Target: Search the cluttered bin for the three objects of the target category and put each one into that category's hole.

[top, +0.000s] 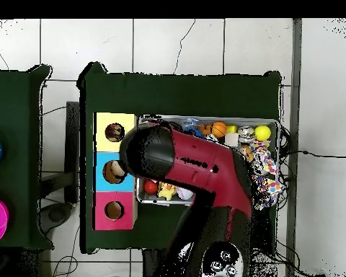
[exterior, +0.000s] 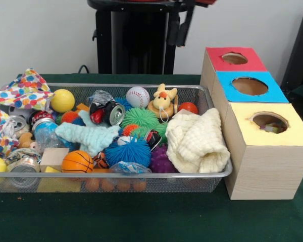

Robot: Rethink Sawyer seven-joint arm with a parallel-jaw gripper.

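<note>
My arm (top: 197, 167) is reaching across the mesh bin (exterior: 207, 96) in the overhead view — its red and black bulk is covering the bin's box-side end, and my gripper is hidden under it, so I cannot tell there how my fingers are set. The front view is showing only my dark fingers and a bit of the red arm, at its top edge.

The bin is sitting on the dark green table (exterior: 141, 217), packed full. I am looking at a white baseball (exterior: 137, 96) with red stitching at the back, a yellow ball (exterior: 62, 100) beside it, a small orange basketball (exterior: 77, 161) at the front rim, and a red ball (exterior: 188, 107) near the far corner. Spiky rubber balls are crowding the middle: a green one (exterior: 139, 117), a blue one (exterior: 128, 152), a purple one (exterior: 161, 161). A cream knitted cloth (exterior: 197, 141) is slumping over the end nearest the boxes, a crushed can (exterior: 112, 113) is lying on its side, and a yellow plush toy (exterior: 162, 102) is standing upright.

Touching the bin's end stands a row of three wooden boxes — red top (exterior: 235, 59), blue top (exterior: 250, 86), yellow top (exterior: 270, 123) — each with a round hole.
</note>
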